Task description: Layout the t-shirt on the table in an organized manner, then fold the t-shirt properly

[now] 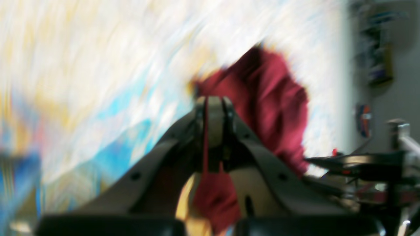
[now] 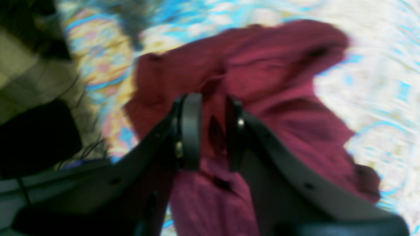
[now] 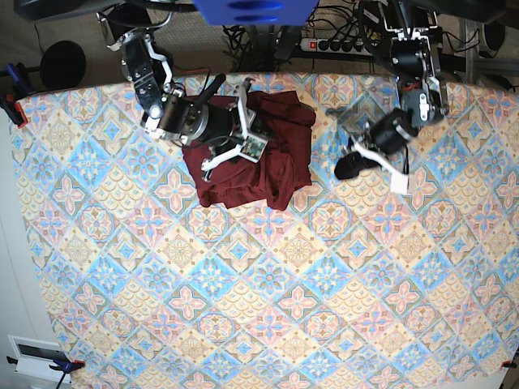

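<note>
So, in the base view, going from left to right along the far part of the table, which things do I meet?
Bare table → right arm's tool, over the crumpled t-shirt → bare cloth → left arm's tool.

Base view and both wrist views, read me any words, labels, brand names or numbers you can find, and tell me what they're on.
No text can be read in any view.
t-shirt: plain, no print or visible label.
table cloth: floral diamond pattern only, no writing.
Small pale plate by the right gripper: too small to read.
Both wrist views: too blurred for any lettering.
</note>
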`<state>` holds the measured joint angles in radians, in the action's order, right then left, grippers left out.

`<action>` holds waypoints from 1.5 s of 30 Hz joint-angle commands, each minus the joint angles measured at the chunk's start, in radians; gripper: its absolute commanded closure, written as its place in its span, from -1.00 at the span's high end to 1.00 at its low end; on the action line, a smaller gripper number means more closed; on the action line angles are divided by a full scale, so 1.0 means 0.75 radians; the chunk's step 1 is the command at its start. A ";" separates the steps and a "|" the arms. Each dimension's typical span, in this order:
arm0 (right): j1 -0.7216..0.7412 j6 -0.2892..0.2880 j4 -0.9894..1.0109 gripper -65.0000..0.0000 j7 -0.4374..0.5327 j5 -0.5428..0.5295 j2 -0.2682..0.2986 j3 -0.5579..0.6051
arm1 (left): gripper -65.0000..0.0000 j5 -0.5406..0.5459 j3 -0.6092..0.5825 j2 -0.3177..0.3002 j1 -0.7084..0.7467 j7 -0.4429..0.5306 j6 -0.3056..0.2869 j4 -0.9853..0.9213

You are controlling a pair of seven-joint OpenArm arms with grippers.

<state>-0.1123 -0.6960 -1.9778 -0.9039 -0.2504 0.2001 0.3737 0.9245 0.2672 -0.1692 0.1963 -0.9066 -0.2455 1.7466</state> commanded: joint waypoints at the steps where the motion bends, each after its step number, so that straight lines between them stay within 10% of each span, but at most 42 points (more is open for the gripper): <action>1: 0.012 -0.003 -0.022 -0.63 0.032 -0.025 -0.004 -0.008 | -0.98 0.027 0.001 -0.009 -0.038 0.017 -0.009 0.027; 7: 0.010 -0.003 -0.026 -0.63 0.032 -0.025 -0.004 -0.078 | -0.90 0.027 -0.052 -0.005 -0.185 0.015 -0.009 -0.094; 17: 0.010 -0.003 -0.022 -0.63 0.032 -0.027 -0.004 -0.203 | -0.23 0.014 -0.224 0.038 -0.285 0.015 -0.009 -0.212; 25: 0.020 -0.003 -0.015 -0.63 0.032 -0.027 -0.004 -0.198 | -0.17 0.014 -0.415 0.038 -0.426 0.015 -0.009 -0.399; 30: 0.020 -0.003 -0.013 -0.63 0.032 -0.027 -0.008 -0.201 | -0.28 0.006 -0.527 0.028 -0.490 0.015 -0.001 -0.456; 35: 0.020 -0.003 -0.013 -0.63 0.032 -0.027 -0.008 -0.203 | -1.00 -0.018 -0.529 0.012 -0.484 0.015 -0.001 -0.456; 45: 0.022 -0.003 0.054 -0.63 0.032 -0.023 -0.012 -0.196 | -1.00 0.129 -0.308 -0.133 -0.336 0.015 -0.001 -0.329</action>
<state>-0.1074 -0.6964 -1.9209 -0.9020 -0.2565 0.1913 0.2272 0.9993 0.0315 -0.2615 -0.0422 -0.9100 -0.2367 1.4845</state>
